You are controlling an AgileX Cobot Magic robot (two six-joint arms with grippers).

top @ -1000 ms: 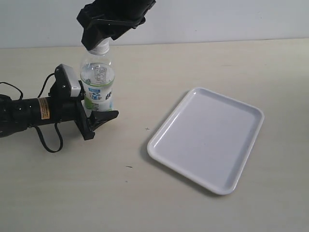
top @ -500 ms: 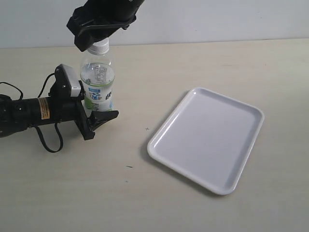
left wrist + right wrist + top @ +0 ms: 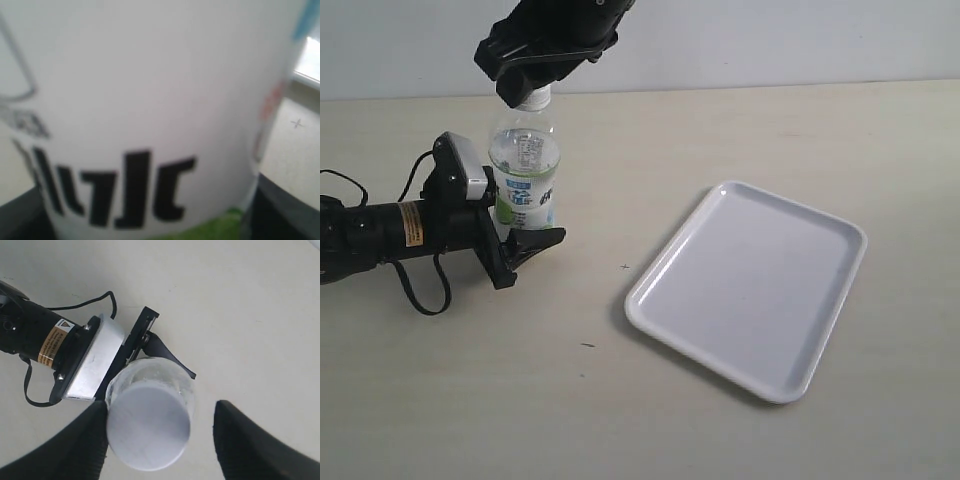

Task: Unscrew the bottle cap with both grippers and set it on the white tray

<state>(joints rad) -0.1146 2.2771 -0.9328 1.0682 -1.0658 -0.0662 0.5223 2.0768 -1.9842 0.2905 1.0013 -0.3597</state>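
The cap (image 3: 148, 426) sits on the neck of the bottle (image 3: 525, 170), which stands upright on the table (image 3: 770, 130) towards the left of my overview. From the right wrist camera I look straight down on the cap: the right gripper (image 3: 160, 406) straddles it with its jaws spread, one finger (image 3: 92, 440) right at the cap's edge and the other standing clear of it. Lower down, the left gripper (image 3: 528, 232) lies level with the table and pinches the bottle around its label (its own camera shows little but blurred print). The tray (image 3: 750, 290) lies flat well to the right, apart from the bottle
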